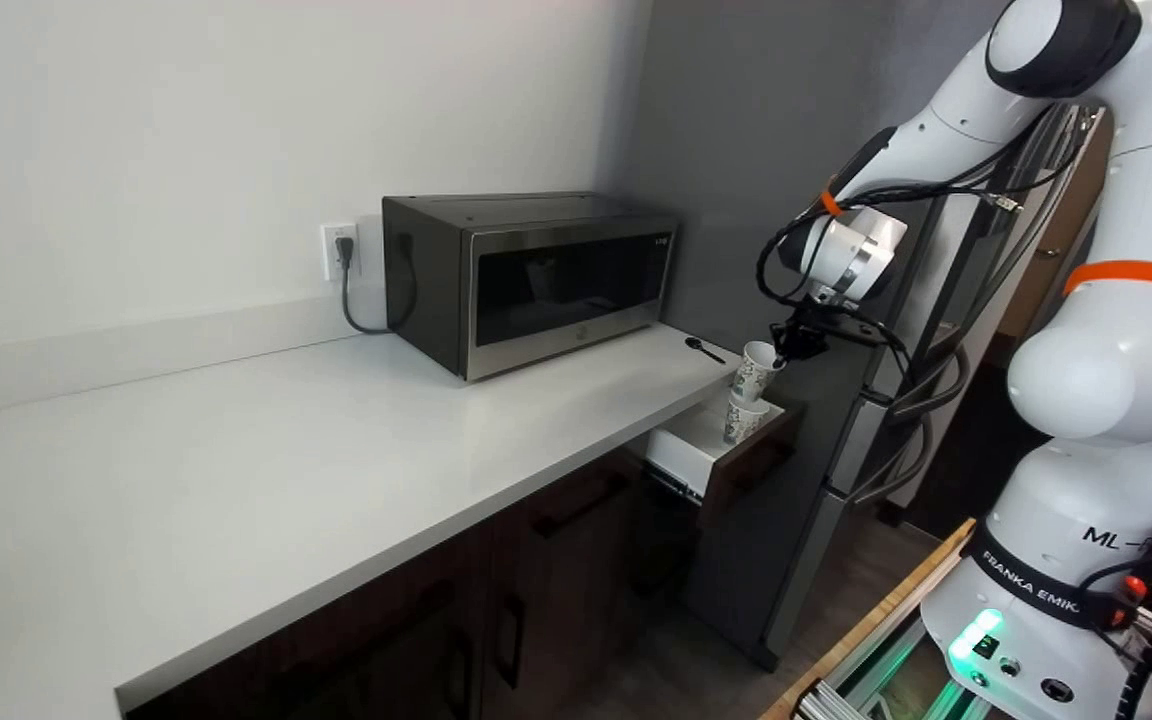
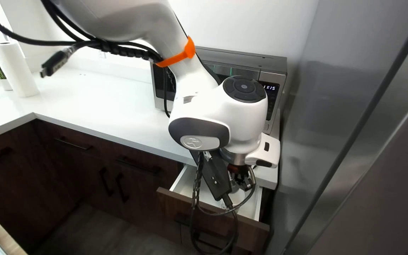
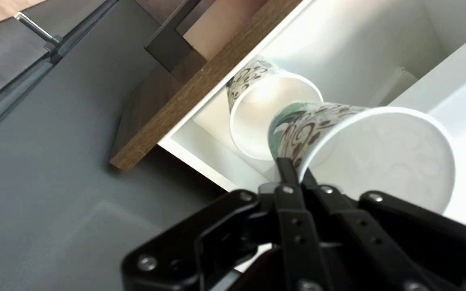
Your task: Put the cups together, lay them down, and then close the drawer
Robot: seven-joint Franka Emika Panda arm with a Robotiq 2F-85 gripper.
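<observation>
Upper cup point(image 1: 755, 374) is held tilted, mouth up, above lower cup point(image 1: 743, 423), right of centre in an exterior view; contact between the two cannot be told. Its rim is pinched between the fingers point(image 3: 287, 173) of the gripper point(image 3: 297, 171), lower centre of the wrist view. Lower cup is seen upright in the open drawer point(image 1: 678, 461), close to its front. In an exterior view, higher up, spoon point(image 1: 706, 351) is seen on counter point(image 1: 286, 480), near microwave point(image 1: 556, 290). Drawer is flanked at right by fridge point(image 1: 736, 190).
</observation>
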